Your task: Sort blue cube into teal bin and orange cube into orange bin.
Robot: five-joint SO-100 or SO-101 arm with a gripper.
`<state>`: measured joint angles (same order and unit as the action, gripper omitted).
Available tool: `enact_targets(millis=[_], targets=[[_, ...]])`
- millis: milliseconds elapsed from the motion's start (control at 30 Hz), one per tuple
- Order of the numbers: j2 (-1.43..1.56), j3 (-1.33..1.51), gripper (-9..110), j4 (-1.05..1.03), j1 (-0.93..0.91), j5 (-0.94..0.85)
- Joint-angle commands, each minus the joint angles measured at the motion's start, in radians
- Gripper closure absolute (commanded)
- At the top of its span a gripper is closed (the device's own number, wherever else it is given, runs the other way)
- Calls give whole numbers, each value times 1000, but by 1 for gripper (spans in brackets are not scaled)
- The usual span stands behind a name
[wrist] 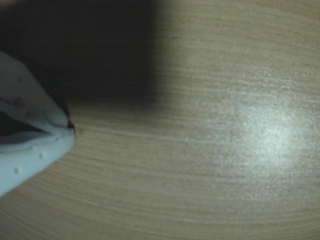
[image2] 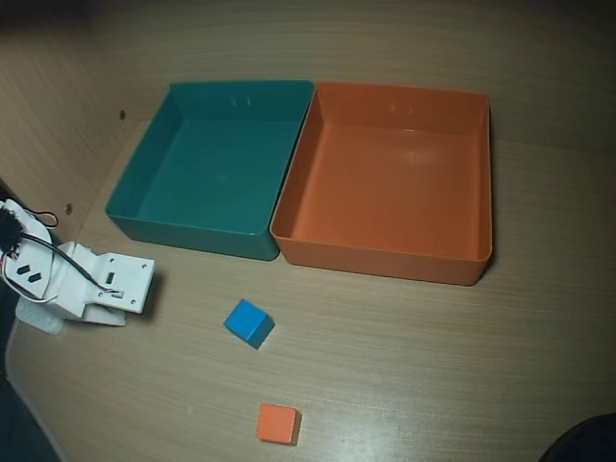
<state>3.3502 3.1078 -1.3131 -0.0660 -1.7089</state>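
The gripper enters the wrist view from the left edge with its white fingers pressed together at the tips, empty, over bare wood grain and beside a dark blurred shadow; neither cube shows in that view. In the overhead view the gripper sits low near the table's left edge, the arm folded back on itself with wires looping over it (it looks like a parked pose rather than a reach). From there, the blue cube lies nearest, on the table just in front of the teal bin's near wall but apart from it. The orange cube rests further toward the table's near edge, well apart from both trays. The teal bin and the orange bin stand side by side with walls touching, toward the far edge, and both are empty. Judging by this, no sorting is done: both cubes are yet to be picked and placed.
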Motion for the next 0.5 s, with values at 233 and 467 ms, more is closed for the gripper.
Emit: enact_targets(millis=[233,467], targets=[[-2,44,106,-2,0,-23],[-141,-132,85,2,-8,-26]])
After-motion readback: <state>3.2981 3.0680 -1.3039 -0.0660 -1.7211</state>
